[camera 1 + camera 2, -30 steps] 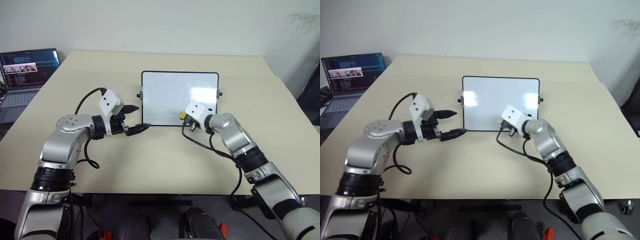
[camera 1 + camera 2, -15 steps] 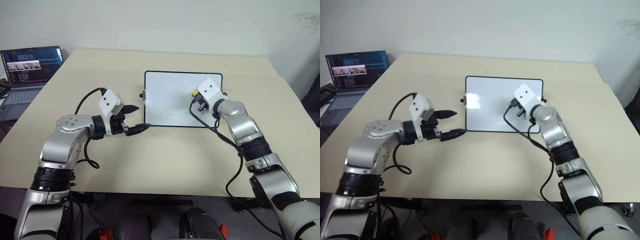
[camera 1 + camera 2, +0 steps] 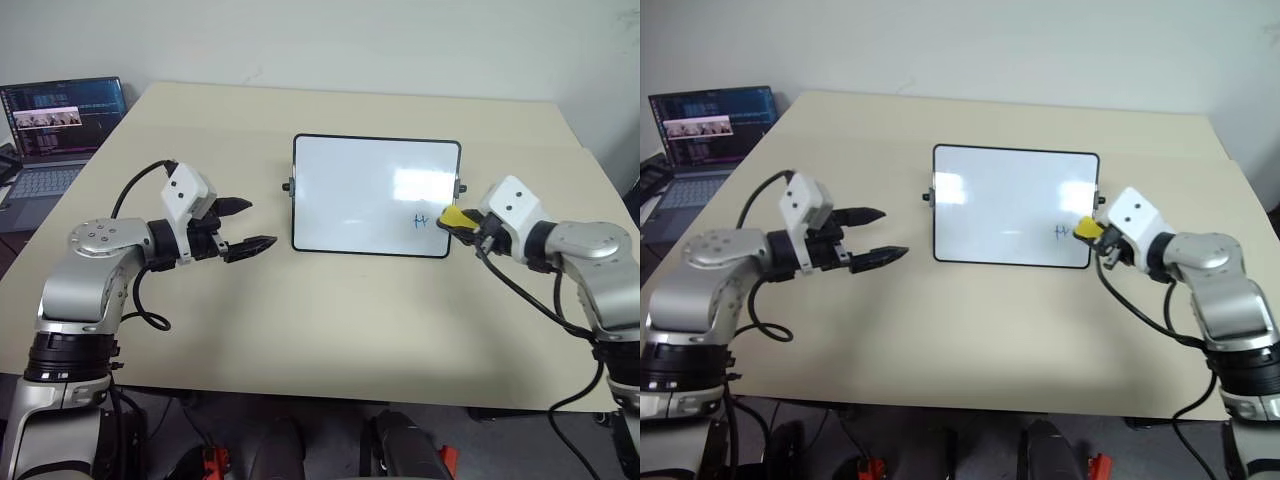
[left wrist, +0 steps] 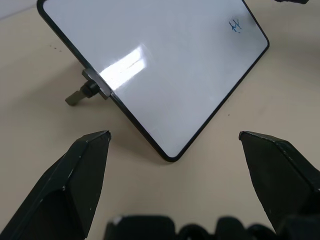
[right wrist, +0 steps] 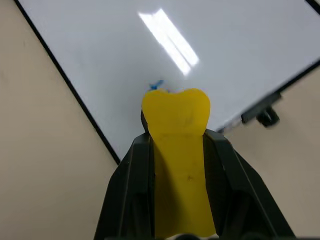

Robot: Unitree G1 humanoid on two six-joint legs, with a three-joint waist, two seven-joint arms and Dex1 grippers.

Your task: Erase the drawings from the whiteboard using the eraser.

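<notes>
Right tool [image 3: 1087, 232] is clamped snug on the eraser [image 3: 455, 218], a little yellow block sticking out past the fingers, and it sits just off the whiteboard's [image 3: 360, 190] right short edge, near the lower right corner, with the yellow tip right at the frame; can't tell if it actually touches. Left tool [image 3: 243, 226] has nothing in it, its two black fingers spread wide apart, hovering over the surface [image 3: 330, 310] a bit to the left of the whiteboard and aimed at it. The whiteboard stands propped up in the middle of the surface, black frame, small knob on each short side, glare patches on the glossy white. Only writing I can make out on it is a tiny blue "H"-looking mark [image 3: 421, 220] near the lower right corner, just beside the eraser tip; the rest of the board looks blank. Way off to the whiteboard's left there's an open laptop [image 3: 55, 125] past the surface's edge; its screen text is too small to read.
</notes>
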